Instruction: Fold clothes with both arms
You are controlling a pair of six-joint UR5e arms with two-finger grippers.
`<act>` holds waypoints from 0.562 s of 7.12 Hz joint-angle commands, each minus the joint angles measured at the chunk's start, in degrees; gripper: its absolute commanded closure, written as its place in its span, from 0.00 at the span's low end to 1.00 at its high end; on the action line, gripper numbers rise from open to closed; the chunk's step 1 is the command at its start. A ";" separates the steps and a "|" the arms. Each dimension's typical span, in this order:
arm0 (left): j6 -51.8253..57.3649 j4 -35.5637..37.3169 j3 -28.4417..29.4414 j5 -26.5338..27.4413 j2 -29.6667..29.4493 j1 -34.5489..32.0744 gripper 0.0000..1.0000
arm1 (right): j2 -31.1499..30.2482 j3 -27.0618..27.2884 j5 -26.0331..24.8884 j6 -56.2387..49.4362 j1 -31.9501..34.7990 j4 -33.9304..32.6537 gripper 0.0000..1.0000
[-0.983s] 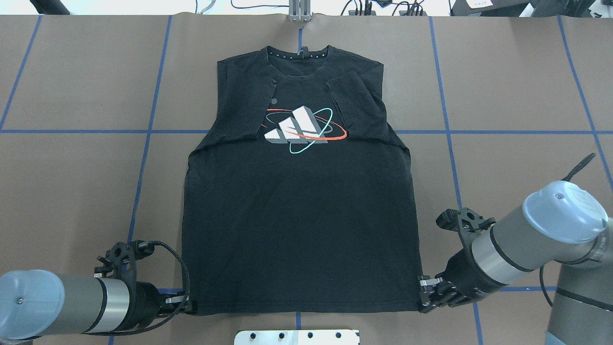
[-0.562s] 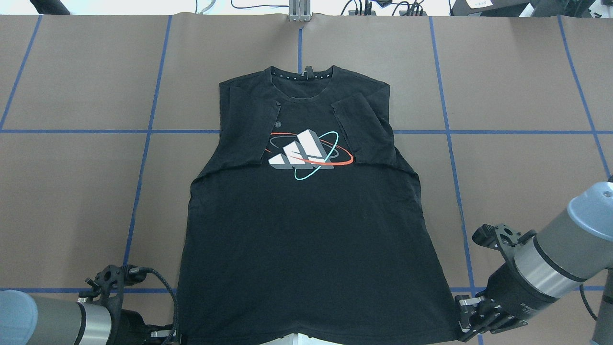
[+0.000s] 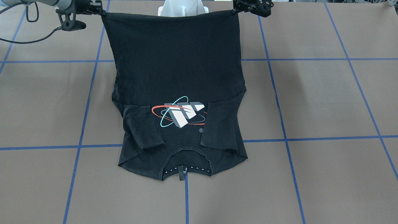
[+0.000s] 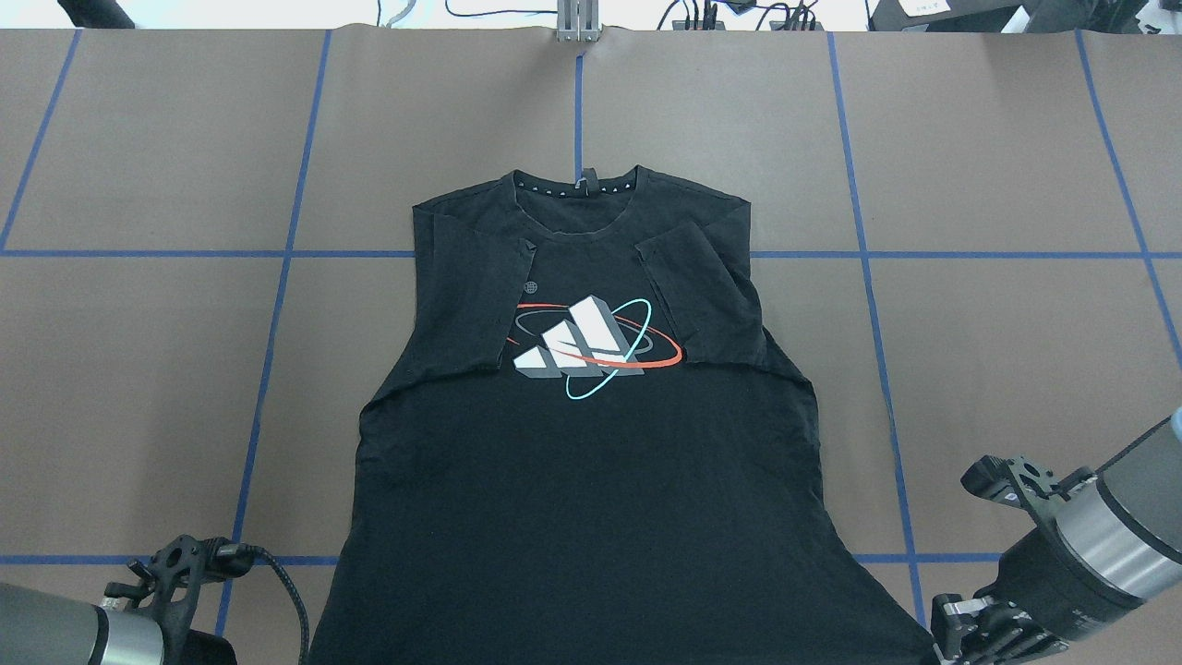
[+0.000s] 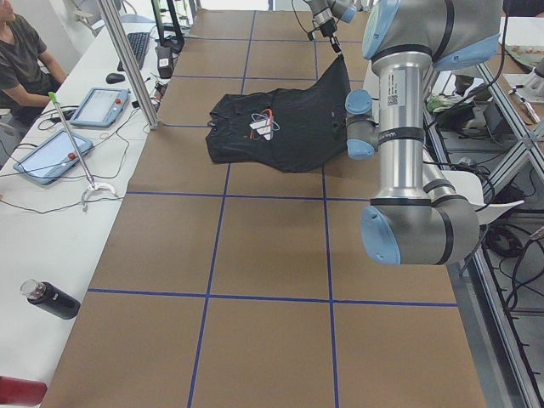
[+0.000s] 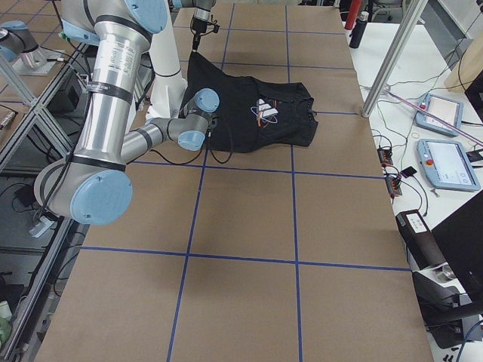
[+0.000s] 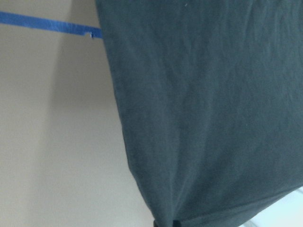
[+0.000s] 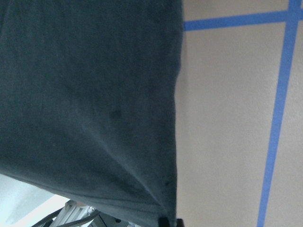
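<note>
One T-shirt (image 3: 174, 62) (sleeves in); left end effector (image 3: 234, 11) and right end effector (image 3: 102, 13) each clamp its hem.

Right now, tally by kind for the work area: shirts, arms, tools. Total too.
T-shirt: 1
Arms: 2 (left arm, right arm)
Tools: 2 (left tool, right tool), each shut on a hem corner
Total: 5

Two grey metal tube robot arms with light-blue joint caps (image 5: 379, 238): left arm (image 5: 398, 153), right arm (image 6: 106, 113)
A white printed label (image 5: 393, 89) sits on the left arm's tube; black braided cables (image 4: 282, 577) loop beside black, holed wrist brackets (image 4: 174, 559)
</note>
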 commanded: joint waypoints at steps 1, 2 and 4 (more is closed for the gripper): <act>2.62 0.20 0.36 -4.37 -1.07 -10.97 1.00 | 6.51 -5.06 0.17 -0.01 6.26 2.58 1.00; 6.21 0.20 1.32 -7.89 -3.34 -18.00 1.00 | 10.36 -7.43 0.09 -0.27 10.12 2.67 1.00; 6.51 0.20 7.09 -8.37 -9.48 -22.62 1.00 | 16.96 -9.99 -0.53 -0.71 17.86 2.58 1.00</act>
